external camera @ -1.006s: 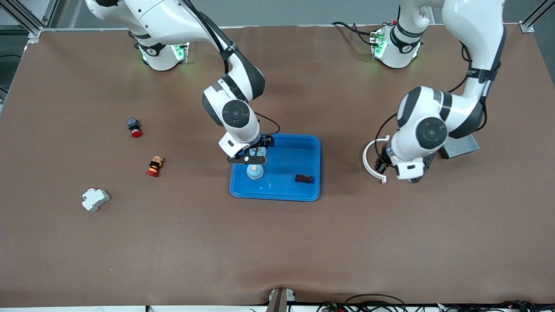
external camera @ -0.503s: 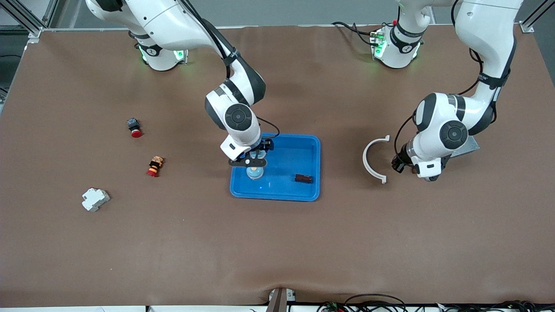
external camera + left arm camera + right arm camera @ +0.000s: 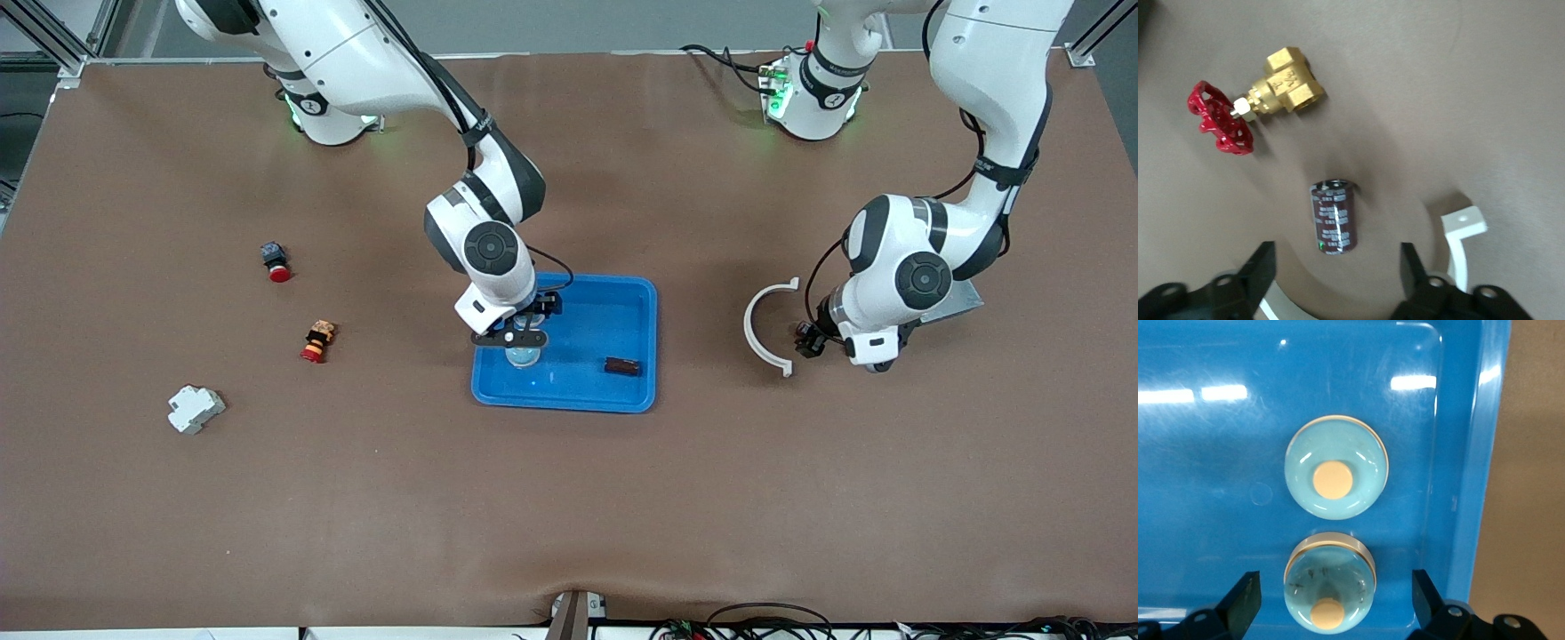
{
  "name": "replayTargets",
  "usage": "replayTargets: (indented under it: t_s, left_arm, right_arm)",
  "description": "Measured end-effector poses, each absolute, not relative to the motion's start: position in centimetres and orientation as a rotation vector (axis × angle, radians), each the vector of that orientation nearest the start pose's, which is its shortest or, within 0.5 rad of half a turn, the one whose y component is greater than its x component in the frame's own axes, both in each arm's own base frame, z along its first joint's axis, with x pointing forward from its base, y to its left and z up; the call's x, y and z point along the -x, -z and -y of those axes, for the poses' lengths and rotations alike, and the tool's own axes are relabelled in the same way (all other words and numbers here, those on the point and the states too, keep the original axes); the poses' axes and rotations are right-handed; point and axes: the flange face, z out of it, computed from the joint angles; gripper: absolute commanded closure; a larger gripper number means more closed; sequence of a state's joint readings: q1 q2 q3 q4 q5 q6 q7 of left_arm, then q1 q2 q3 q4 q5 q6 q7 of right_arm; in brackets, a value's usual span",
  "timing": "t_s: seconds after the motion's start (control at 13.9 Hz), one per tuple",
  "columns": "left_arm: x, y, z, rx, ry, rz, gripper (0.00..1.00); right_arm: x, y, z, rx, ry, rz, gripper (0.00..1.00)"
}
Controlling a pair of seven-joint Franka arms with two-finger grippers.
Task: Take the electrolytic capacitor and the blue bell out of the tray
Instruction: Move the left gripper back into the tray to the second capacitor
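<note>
A dark brown capacitor (image 3: pixel 1333 217) lies on the brown table just ahead of my left gripper (image 3: pixel 1337 270), which is open and hovers low over it, touching nothing. In the front view that gripper (image 3: pixel 805 339) is beside a white arc piece (image 3: pixel 757 329). A second capacitor (image 3: pixel 622 365) lies in the blue tray (image 3: pixel 613 316). Two light blue bells stand in the tray (image 3: pixel 1205 487): one bell (image 3: pixel 1336 468) is free, the other bell (image 3: pixel 1330 581) sits between the spread fingers of my open right gripper (image 3: pixel 1335 599), with gaps on both sides. In the front view my right gripper (image 3: pixel 520 334) covers most of the bells.
A brass valve with a red handwheel (image 3: pixel 1251 100) lies near the capacitor, and the white arc (image 3: pixel 1463 233) curves beside it. A grey metal box (image 3: pixel 956 300) sits under the left arm. Two red-capped buttons (image 3: pixel 276 260) (image 3: pixel 317 341) and a white breaker (image 3: pixel 195 408) lie toward the right arm's end.
My left gripper has opened and shifted toward the left arm's end, away from the white arc. My right gripper has moved slightly nearer the camera over the bells.
</note>
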State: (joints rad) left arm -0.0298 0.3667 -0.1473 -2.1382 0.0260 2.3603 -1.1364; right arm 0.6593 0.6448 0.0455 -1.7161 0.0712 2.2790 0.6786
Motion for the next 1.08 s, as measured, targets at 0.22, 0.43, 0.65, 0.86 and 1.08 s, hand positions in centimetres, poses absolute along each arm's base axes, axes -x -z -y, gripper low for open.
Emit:
replayTargets:
  t_s: [0.22,0.43,0.65,0.86,1.08]
  left_arm:
    - [-56.7,-25.2,12.2,2.794,-0.159,1.377,0.00]
    - [-58.1,-28.7,16.2,2.861,-0.124,1.333,0.00]
    - [-58.3,-30.8,20.2,2.882,-0.093,1.379,0.22]
    - [-58.4,-31.9,25.6,2.863,-0.079,1.488,0.29]
    - [-58.8,-30.8,30.9,2.819,-0.112,1.612,0.31]
  right_arm:
    - [-49.9,-19.8,-42.9,3.136,-0.196,-0.037,0.00]
    - [-49.1,-19.1,-43.6,3.133,-0.185,-0.015,0.00]
    - [-48.7,-18.6,-44.0,3.133,-0.185,-0.003,0.09]
    - [-48.8,-18.6,-44.0,3.134,-0.184,-0.003,0.66]
    - [-48.9,-18.7,-43.9,3.133,-0.180,-0.005,0.88]
